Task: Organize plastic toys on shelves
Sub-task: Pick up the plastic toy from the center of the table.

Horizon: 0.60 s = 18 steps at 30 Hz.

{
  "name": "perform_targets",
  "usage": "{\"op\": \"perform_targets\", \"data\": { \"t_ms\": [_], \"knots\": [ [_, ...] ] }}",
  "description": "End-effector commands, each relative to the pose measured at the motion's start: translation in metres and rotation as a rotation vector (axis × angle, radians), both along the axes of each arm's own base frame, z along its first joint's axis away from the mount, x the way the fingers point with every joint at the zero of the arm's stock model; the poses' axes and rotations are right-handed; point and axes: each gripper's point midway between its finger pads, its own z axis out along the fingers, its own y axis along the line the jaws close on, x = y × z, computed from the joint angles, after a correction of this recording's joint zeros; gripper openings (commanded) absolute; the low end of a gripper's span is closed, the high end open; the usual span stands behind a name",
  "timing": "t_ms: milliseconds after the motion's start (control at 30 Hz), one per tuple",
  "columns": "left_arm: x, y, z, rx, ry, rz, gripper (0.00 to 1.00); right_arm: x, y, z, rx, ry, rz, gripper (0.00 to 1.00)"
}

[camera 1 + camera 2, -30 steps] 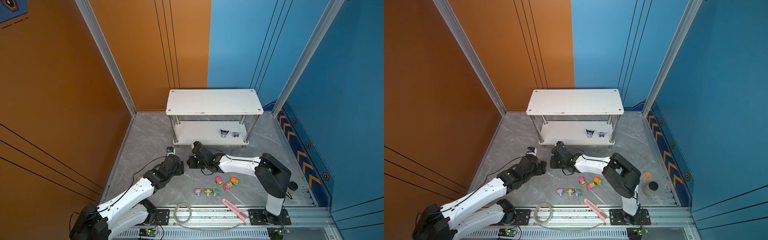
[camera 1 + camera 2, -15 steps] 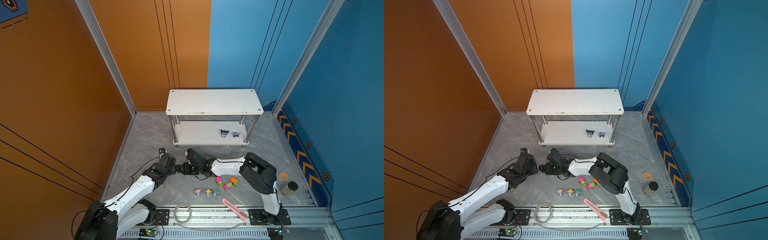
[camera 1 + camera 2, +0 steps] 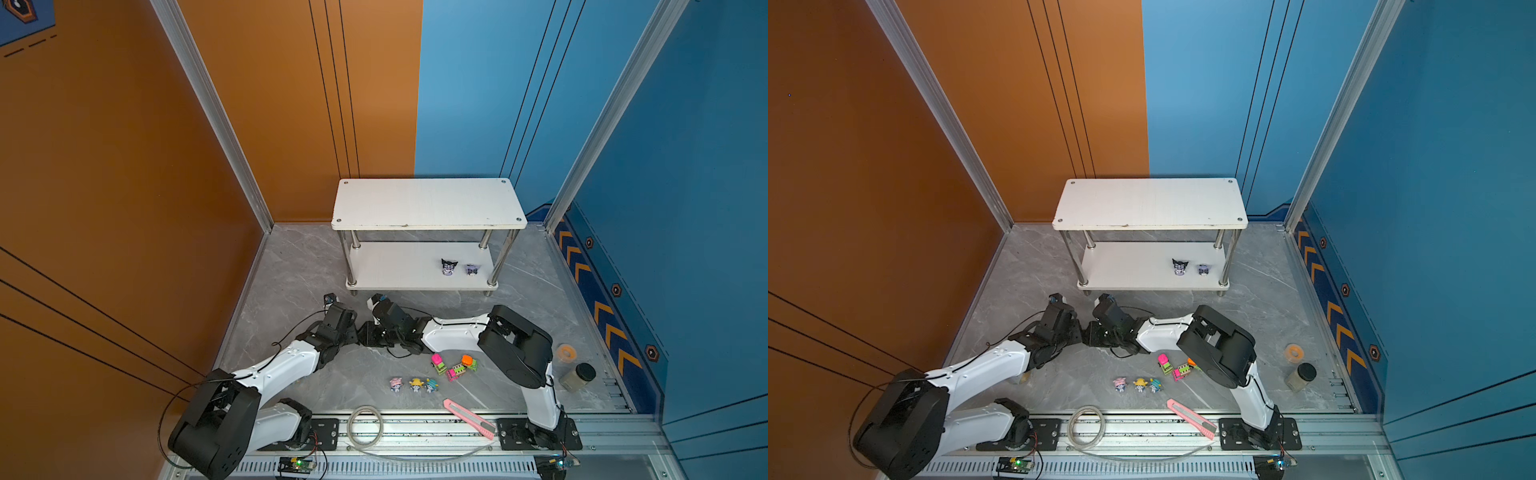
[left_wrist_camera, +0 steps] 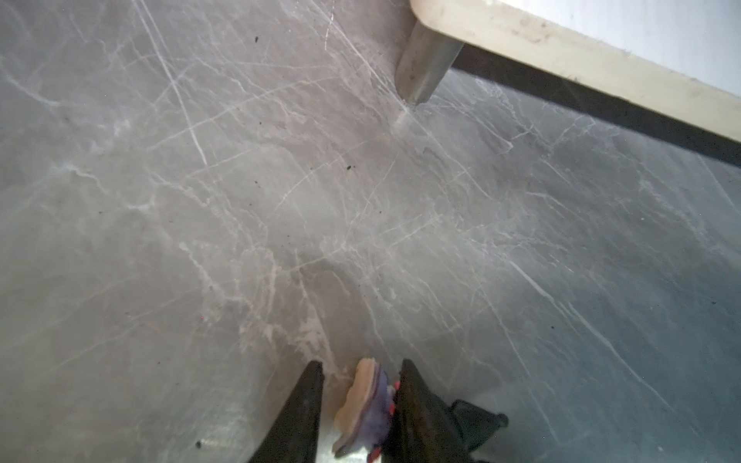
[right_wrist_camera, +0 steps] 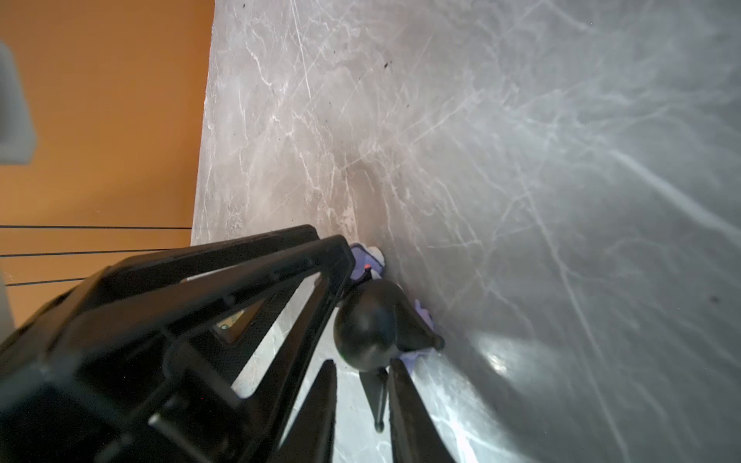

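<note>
A black-purple figurine (image 5: 363, 320) lies low over the floor between my two grippers and is hidden in both top views. My right gripper (image 5: 363, 360) has its black head, not yet pinched, at the fingertips, with one pointed ear between the fingers. My left gripper (image 4: 361, 362) straddles the figurine's cream base (image 4: 357, 401); one finger touches it and a gap shows at the other. Two more black-purple figurines (image 3: 449, 267) stand on the lower board of the shelves (image 3: 428, 203). Three neon trucks (image 3: 456, 370) and three pastel figurines (image 3: 416, 384) sit on the floor nearer the front.
A chrome shelf leg (image 4: 421, 68) stands just beyond the left gripper. The orange wall (image 5: 100, 120) is close on the left. A pink utility knife (image 3: 469, 418) and a tubing coil (image 3: 365, 424) lie on the front rail. A tape roll (image 3: 566, 353) and a jar (image 3: 578, 377) sit at the right.
Both grippers came down and together in front of the shelves. The left jaws narrowed around the figurine. The right arm folded in toward the left.
</note>
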Motion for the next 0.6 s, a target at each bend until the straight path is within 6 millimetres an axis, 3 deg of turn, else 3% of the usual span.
{"op": "perform_targets", "data": {
  "t_ms": [0,367,567],
  "knots": [
    [0.003,0.000,-0.001,-0.019,0.000,0.012,0.34,-0.006,-0.001,-0.015,-0.019,0.041,-0.006,0.25],
    [0.000,0.001,-0.007,-0.020,0.012,0.022,0.33,-0.015,-0.001,-0.019,-0.035,0.079,-0.015,0.21],
    [-0.001,0.001,-0.009,-0.022,0.018,0.023,0.33,-0.021,-0.006,-0.024,-0.060,0.088,-0.022,0.31]
  ]
}}
